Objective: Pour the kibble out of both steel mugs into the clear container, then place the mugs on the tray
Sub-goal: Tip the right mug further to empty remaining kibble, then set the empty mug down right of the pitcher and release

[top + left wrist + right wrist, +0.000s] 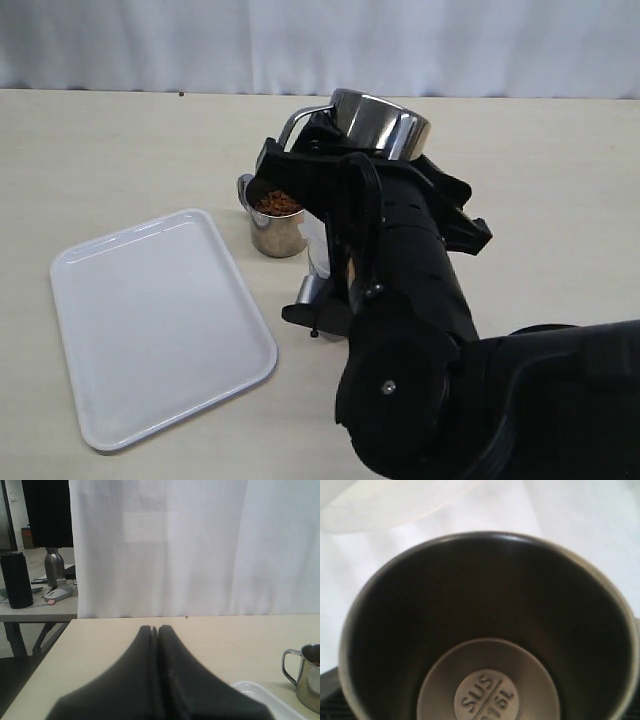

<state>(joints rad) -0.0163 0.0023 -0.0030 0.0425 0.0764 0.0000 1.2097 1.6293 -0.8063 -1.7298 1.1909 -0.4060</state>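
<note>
Kibble [277, 203] fills the standing mug [278, 232] beside the tray [150, 320]; right claw [325, 138] grips the raised, tipped mug [380, 122] — empty inside — left claw [154, 628] closed on nothing.

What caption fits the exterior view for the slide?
Right gripper holds one steel mug tilted aloft; the other mug, full of kibble, stands beside the white tray.

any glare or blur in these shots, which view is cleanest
Exterior view: cleanest, even light, sharp, with glare streaks on the raised mug. Left wrist view: the shut left gripper is close and soft-edged, the curtain bright. Right wrist view: that mug's inside fills the frame, slightly blurred, and the top is washed out.
</note>
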